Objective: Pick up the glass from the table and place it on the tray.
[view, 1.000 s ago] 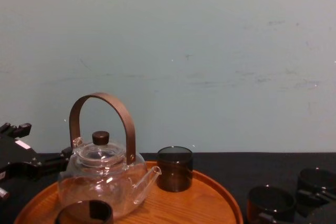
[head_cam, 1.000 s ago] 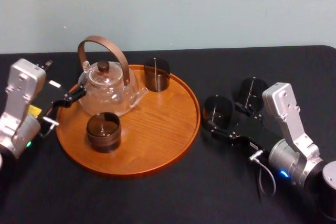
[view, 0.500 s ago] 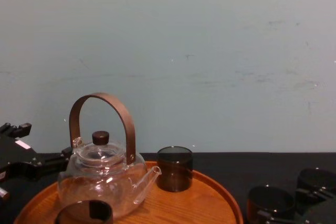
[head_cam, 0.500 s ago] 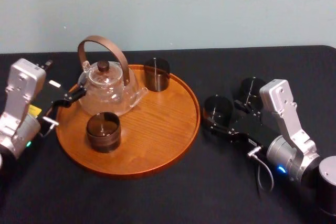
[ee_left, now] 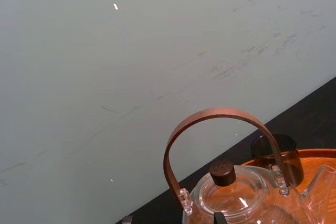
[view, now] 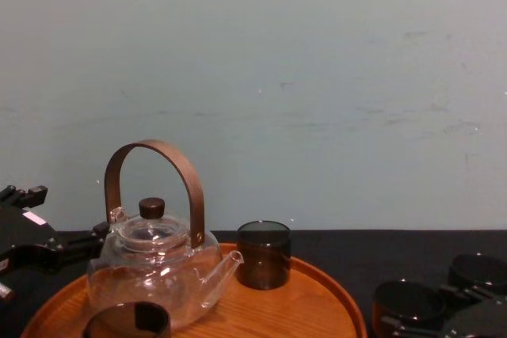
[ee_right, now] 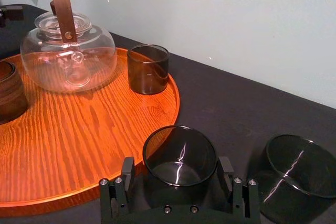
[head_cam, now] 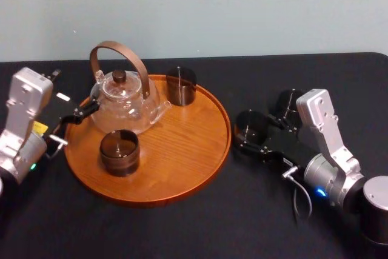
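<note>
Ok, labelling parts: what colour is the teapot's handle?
Brown; the teapot's handle shows best in the head view.

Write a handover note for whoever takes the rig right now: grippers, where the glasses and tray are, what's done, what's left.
Right gripper: open, fingers either side of a dark glass standing on the table, just right of the tray; not lifted.
Left gripper: idle at the tray's left edge, beside the teapot.
Done: back glass and front glass on the tray.
Left: grip, lift, set it on the tray's bare part. Another glass stands behind it on the table.
</note>
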Robot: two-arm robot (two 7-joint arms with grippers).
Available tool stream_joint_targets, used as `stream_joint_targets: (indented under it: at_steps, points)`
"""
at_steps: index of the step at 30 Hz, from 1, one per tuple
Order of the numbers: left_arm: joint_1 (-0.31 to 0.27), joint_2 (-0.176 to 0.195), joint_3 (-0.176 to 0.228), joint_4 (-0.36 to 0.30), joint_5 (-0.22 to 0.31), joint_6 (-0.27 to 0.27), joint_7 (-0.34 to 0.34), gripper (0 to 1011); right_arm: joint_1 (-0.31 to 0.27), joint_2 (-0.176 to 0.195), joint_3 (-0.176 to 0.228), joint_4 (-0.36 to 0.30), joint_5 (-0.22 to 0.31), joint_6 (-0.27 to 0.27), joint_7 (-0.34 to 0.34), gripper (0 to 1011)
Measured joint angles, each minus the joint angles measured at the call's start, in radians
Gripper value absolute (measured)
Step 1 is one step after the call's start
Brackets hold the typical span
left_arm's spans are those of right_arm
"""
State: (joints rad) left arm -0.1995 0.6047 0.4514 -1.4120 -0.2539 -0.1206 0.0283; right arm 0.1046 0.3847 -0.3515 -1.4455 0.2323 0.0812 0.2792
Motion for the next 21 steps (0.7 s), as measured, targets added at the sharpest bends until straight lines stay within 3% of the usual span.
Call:
stream_joint_targets:
  at_steps: [21]
  points:
    - [0.000,0.000,0.000,0.000,0.000,0.000,0.000,1001,0.030,-0.042,0.025,0.056,-0.031,0.006,0.048,1002]
